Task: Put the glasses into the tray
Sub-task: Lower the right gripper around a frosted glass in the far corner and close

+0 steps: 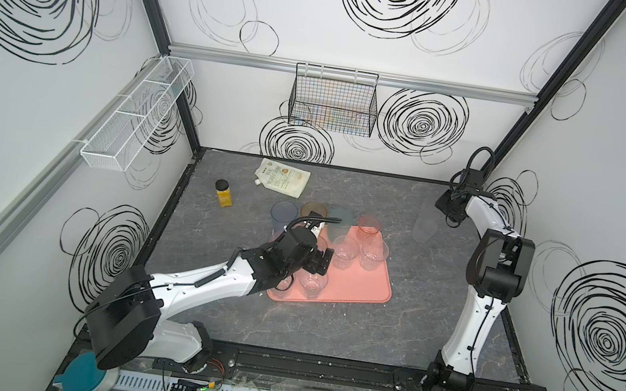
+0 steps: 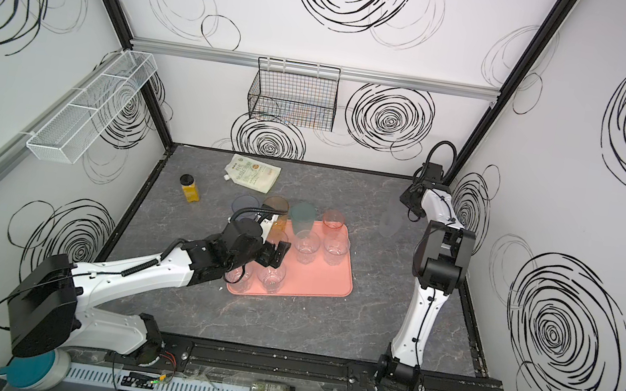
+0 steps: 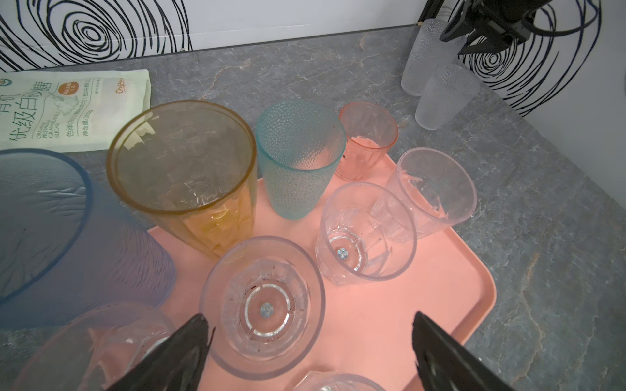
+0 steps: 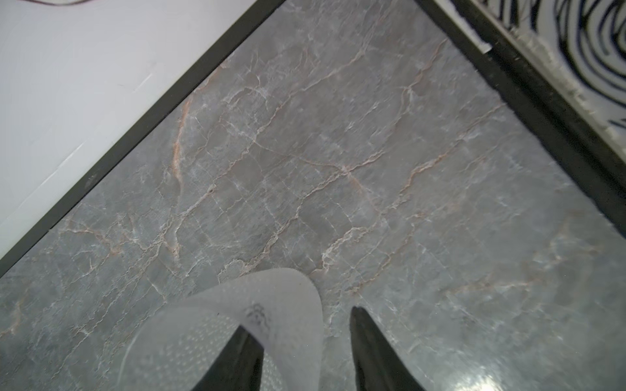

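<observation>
**Top views, left to right.** A bottle [image 1: 224, 193] stands and a pouch [image 1: 281, 177] lies on the tabletop [image 1: 430, 327], behind and to the left of the tray [image 1: 367, 286]. The blue glass [image 1: 284, 214], amber glass [image 1: 313, 210], teal glass [image 1: 340, 228] and pink glass [image 1: 368, 228] stand upright in a row along the tray's far edge. Whether the blue glass's base is on the tray cannot be told. Clear glasses [image 1: 345, 252] stand upright on the tray in front of that row.

The left gripper [image 1: 321, 263] hovers over the tray's left half. Its fingers [image 3: 176, 352] are spread wide and hold nothing, and the left wrist view shows 1 clear glass below and between them.

Well apart to the right of the tray, 2 frosted glasses [image 3: 440, 98] stand on the tabletop near the far right corner. The right gripper [image 4: 298, 318] straddles the wall of 1 of them. 1 finger appears to be inside the rim and 1 is outside. The jaws are partly open, with a gap showing between the outer finger and the wall.
</observation>
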